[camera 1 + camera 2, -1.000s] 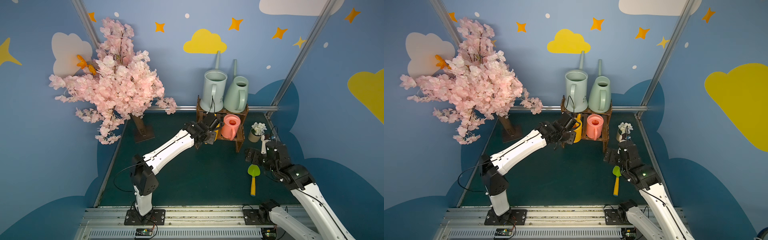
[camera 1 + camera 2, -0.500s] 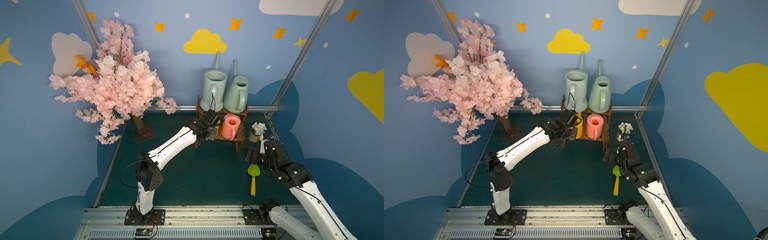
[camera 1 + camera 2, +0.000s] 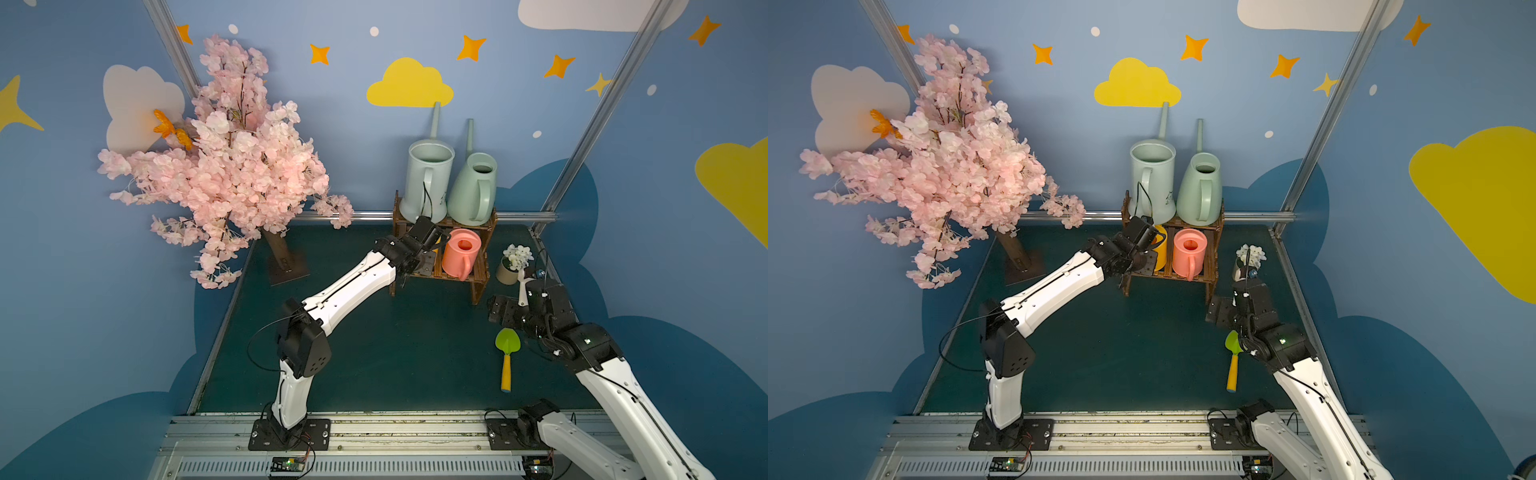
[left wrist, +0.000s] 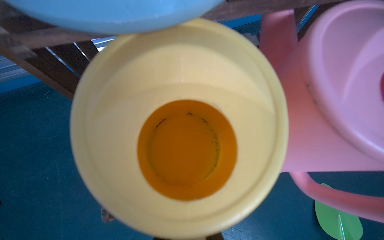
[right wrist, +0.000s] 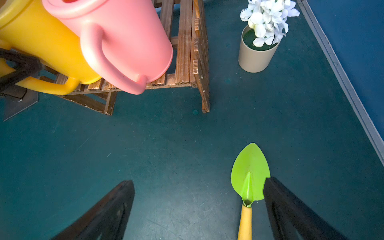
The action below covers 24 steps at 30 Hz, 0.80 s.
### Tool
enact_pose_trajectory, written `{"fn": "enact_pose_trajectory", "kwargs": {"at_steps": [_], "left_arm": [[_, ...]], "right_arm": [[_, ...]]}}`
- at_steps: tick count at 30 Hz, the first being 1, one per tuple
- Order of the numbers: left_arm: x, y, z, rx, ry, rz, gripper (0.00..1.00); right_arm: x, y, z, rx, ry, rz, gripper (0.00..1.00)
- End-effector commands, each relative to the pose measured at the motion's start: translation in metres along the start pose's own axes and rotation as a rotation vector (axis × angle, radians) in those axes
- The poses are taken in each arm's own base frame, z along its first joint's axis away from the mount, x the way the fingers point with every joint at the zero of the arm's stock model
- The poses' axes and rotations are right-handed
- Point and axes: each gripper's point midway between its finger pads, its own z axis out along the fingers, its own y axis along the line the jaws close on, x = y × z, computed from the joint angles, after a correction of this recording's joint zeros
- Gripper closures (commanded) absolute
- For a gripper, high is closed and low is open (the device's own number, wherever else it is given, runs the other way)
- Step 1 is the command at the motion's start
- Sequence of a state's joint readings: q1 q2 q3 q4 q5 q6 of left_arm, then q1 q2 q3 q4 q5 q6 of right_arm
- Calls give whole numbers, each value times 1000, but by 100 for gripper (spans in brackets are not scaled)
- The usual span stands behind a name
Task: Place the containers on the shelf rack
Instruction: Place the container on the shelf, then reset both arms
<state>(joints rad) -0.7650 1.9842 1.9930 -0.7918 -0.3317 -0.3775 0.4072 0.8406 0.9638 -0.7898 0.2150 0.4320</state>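
Four cans are on the shelf rack (image 3: pixel 478 289): the blue-grey can (image 3: pixel 428 183) and the mint can (image 3: pixel 471 191) stand upright side by side on the upper tier with spouts toward the back wall, and the yellow can (image 3: pixel 1160 251) and the pink can (image 3: pixel 461 253) sit side by side on the lower tier, touching, handles facing the front. The yellow one is on the left half of the lower slats, directly under the blue-grey one. The left gripper (image 5: pixel 37 65) is at the yellow can's handle. The right wrist view shows its black fingers converged on the upper part of the handle, so it reads as nearly closed and pinching it. The left wrist view looks straight down into the yellow can (image 4: pixel 187 145) and the fingers barely show there. The right gripper (image 5: pixel 198 182) hangs over the green mat (image 3: pixel 415 353), well apart from the rack, with its jaws spread wide and nothing between them. The trowel (image 5: pixel 250 172) lies on the mat just beside one finger, which overlaps the blade edge in that view, but I can't tell if they touch. The flower pot (image 3: pixel 508 272) stands on the mat just right of the rack, and the pink tree (image 3: pixel 224 166) is far left.
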Motion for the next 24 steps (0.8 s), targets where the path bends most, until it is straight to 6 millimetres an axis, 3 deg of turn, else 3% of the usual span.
{"fn": "enact_pose_trajectory", "kwargs": {"at_steps": [1,9,14,18,20,22,24], "left_arm": [[14,3,5,0,46,-11,73],[27,8,-27,21,43,-3,61],[46,19,-62,29,16,4,51],[56,52,-89,-28,-132,46,33],[70,71,-94,-43,-205,110,19],[73,91,-100,-61,-312,150,5],[95,126,-94,-117,-348,156,0]], "right_arm": [[-3,1,-2,-6,-5,-6,2],[-6,0,-3,-4,-11,0,2],[-8,-7,-7,20,-44,-7,2],[-12,-21,-4,78,-93,-32,2],[-14,-31,3,121,-114,-38,2],[-17,-45,12,171,-136,-31,2],[-20,-61,22,218,-159,0,2]]}}
